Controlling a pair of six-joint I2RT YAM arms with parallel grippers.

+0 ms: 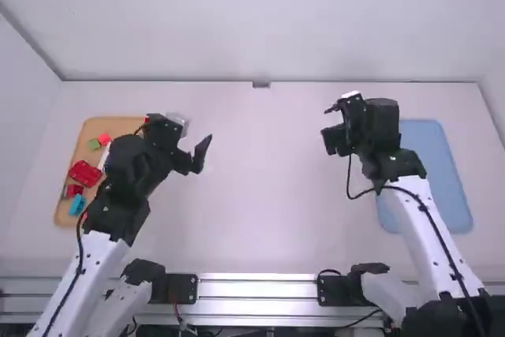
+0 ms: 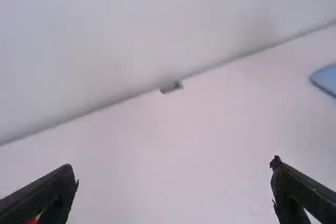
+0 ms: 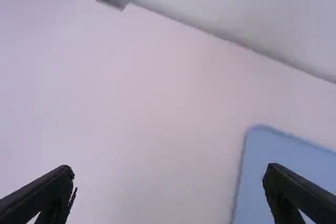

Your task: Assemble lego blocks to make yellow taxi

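Observation:
My left gripper [image 1: 191,133] is held beside the orange-brown tray [image 1: 118,124], partly covering it in the high view. That tray holds a green block [image 1: 94,144], a larger red block [image 1: 84,173], a blue block [image 1: 76,204] and other pieces. In the left wrist view the left gripper [image 2: 173,166] is spread wide, nothing between its fingers; a bit of red [image 2: 33,220] shows behind one finger. My right gripper [image 1: 328,122] hangs left of the blue tray [image 1: 434,163]. Its fingers stand wide apart and hold nothing in the right wrist view, where the right gripper [image 3: 169,168] shows.
A small grey piece [image 1: 261,84] sits at the table's back edge, against the wall. Bare white table [image 1: 260,187] lies between the two arms. The metal rail [image 1: 256,299] runs along the front. A dark cable [image 1: 349,179] loops beside the right arm.

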